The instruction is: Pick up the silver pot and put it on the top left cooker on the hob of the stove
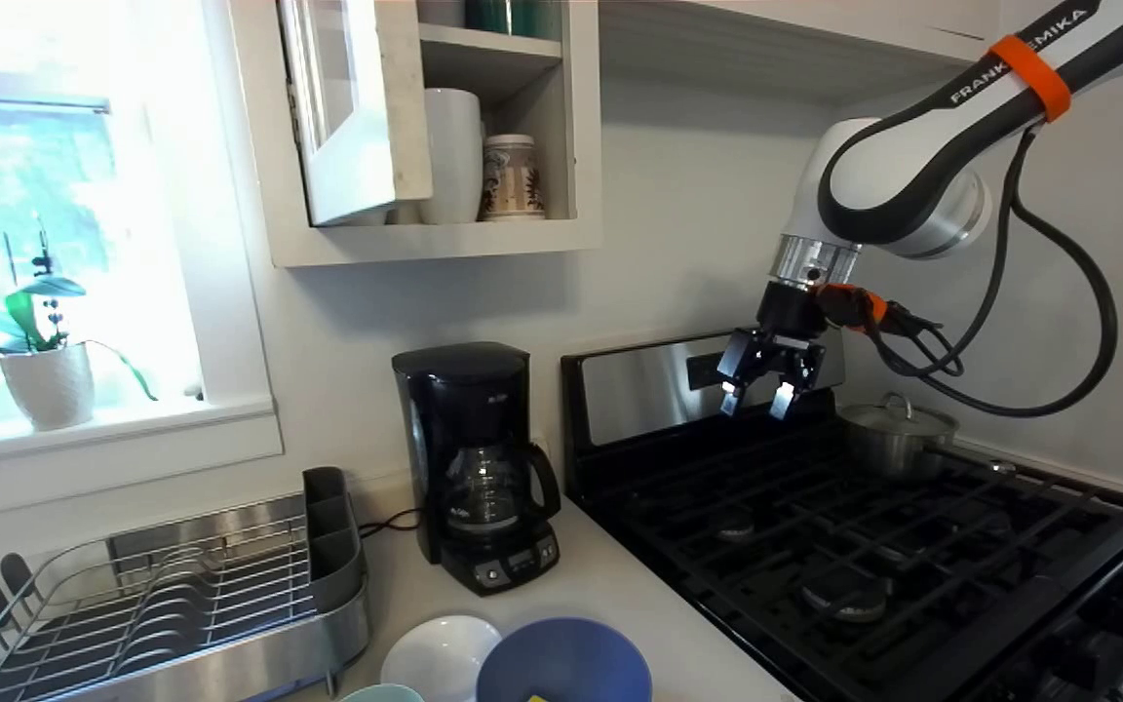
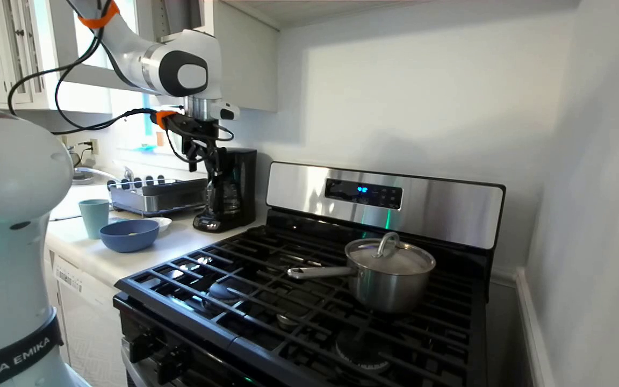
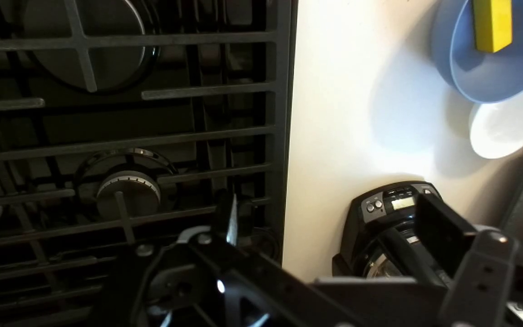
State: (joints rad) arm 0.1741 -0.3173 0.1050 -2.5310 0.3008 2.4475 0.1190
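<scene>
We see the black two-fingered hand (image 1: 757,399) spread apart, the round silver pot (image 2: 390,285) on the black iron-grated hob (image 2: 299,309).

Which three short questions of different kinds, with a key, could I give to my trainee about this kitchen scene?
1. True or false: the pot on the stove has its lid on.
2. Choose one. What shows inside the blue bowl? (A) a red apple (B) a yellow block (C) a black spoon
3. Fill the gap: the fingers stand ___, with nothing between them.

Key: 1. true; 2. B; 3. open
</scene>
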